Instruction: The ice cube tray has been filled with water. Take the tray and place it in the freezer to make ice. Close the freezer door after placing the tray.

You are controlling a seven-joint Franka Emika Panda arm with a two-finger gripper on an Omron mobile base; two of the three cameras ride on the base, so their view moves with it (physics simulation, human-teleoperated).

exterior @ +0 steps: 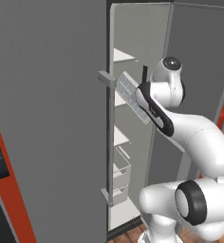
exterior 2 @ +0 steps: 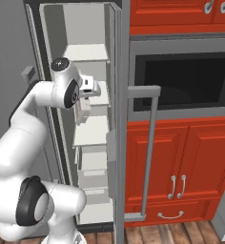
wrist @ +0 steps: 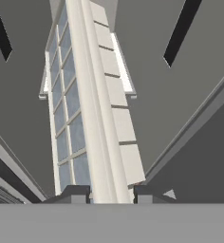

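My gripper [wrist: 111, 194] is shut on one short end of the white ice cube tray [wrist: 92, 109], which stretches away from the fingertips. Bluish water [wrist: 66, 114] fills its square cells. From the left base, the tray [exterior: 127, 88] hangs tilted steeply, almost on edge, in the freezer opening in front of the middle shelves, with the gripper [exterior: 141, 98] at its lower right end. From the right base, the tray [exterior 2: 82, 112] shows edge-on below the gripper [exterior 2: 88, 90], inside the freezer [exterior 2: 86, 52]. The freezer door [exterior: 47, 118] stands wide open at right; the other door, at left, is shut, its bar handle [exterior: 107, 135] beside the tray.
White shelves [exterior: 122, 56] and clear drawers [exterior: 121, 173] fill the freezer. To its right, the open grey freezer door with a long handle [exterior 2: 150, 143] sits edge-on beside a black microwave [exterior 2: 181, 76] and red cabinets [exterior 2: 181, 157]. The arm's elbow [exterior: 199, 142] stands in front of the opening.
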